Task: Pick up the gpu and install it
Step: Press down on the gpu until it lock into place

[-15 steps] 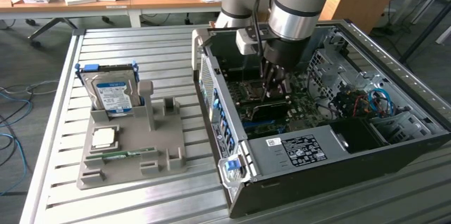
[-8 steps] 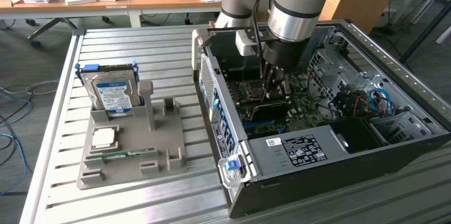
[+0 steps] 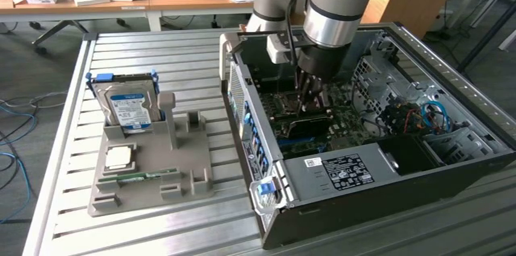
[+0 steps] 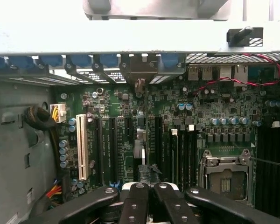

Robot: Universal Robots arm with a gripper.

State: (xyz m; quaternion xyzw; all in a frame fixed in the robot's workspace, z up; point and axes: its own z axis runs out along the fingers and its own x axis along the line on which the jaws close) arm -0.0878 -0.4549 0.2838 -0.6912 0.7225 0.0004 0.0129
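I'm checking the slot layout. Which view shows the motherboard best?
The wrist view: the motherboard faces the camera, slots and CPU socket plain. The exterior view catches it obliquely inside the case, partly behind the arm.

Even daylight outside; case interior dim, top rail glaring.
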